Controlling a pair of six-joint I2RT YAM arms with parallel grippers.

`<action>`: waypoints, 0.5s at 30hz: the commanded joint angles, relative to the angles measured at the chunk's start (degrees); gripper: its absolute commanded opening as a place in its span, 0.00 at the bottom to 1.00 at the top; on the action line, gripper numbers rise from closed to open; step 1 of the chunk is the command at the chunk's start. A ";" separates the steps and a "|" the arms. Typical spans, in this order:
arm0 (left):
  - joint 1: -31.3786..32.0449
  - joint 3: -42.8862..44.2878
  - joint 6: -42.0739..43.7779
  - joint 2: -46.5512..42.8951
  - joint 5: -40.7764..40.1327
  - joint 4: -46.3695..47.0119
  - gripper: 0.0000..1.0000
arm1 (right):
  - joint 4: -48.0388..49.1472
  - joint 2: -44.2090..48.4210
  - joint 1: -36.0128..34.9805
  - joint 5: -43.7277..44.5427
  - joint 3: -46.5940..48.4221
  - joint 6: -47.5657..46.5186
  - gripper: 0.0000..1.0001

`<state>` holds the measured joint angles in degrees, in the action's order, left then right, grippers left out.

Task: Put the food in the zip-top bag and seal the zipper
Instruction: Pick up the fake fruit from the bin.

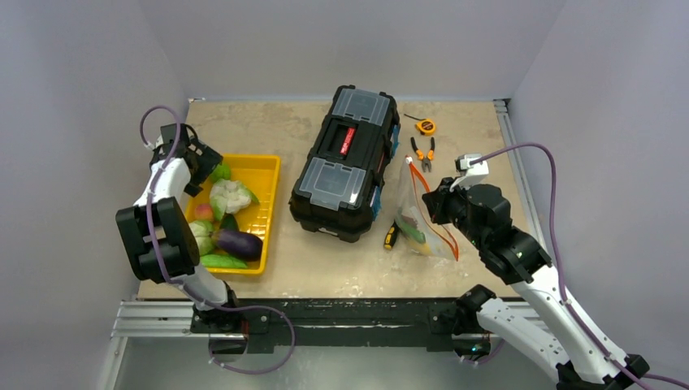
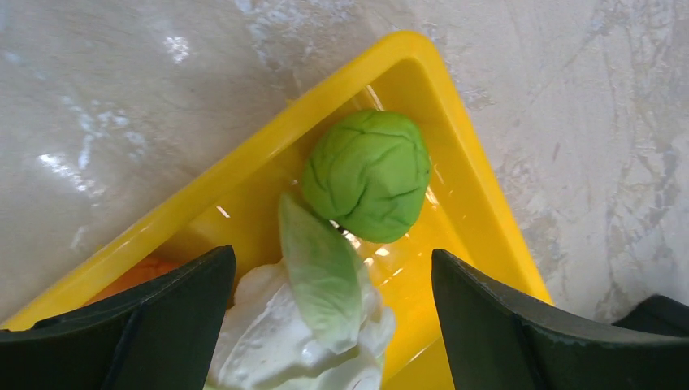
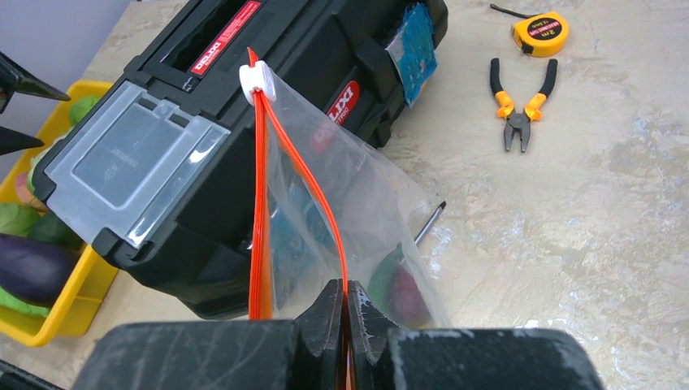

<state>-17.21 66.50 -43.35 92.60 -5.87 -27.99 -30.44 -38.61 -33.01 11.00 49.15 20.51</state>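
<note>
Hovering released at lower centre, your left pincer [image 2: 333, 321] is at the round green vegetable; lower squarely before closing. Your right pincer [image 3: 345, 325], clenched, grips the zip-top bag [image 3: 349, 203] by its rim.

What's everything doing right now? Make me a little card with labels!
left gripper: open, at the round green vegetable
right gripper: shut on the bag at its top edge, holding it up
zipper: not sealed, the two strips are apart
inside bag: a green and red food piece
tray: yellow, holds the eggplant and other food
toolbox: black, between tray and bag
nearby tools: pliers, tape measure, screwdriver
</note>
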 commanded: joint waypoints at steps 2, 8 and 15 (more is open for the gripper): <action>-1.43 1.14 -3.53 2.60 7.03 8.09 0.90 | 1.78 -0.35 -0.23 1.01 -0.28 -0.52 0.00; -2.06 0.72 -6.73 7.77 11.61 11.85 0.83 | 1.45 -1.74 -0.23 1.26 -0.12 -0.56 0.00; -3.03 0.38 -6.02 9.64 11.25 14.46 0.72 | 1.26 -2.03 -0.21 2.32 -0.18 -0.29 0.00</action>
<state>-19.18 66.50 -49.01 102.21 3.99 -18.11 -30.44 -40.69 -33.01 11.46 49.15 20.51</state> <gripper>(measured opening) 0.760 0.004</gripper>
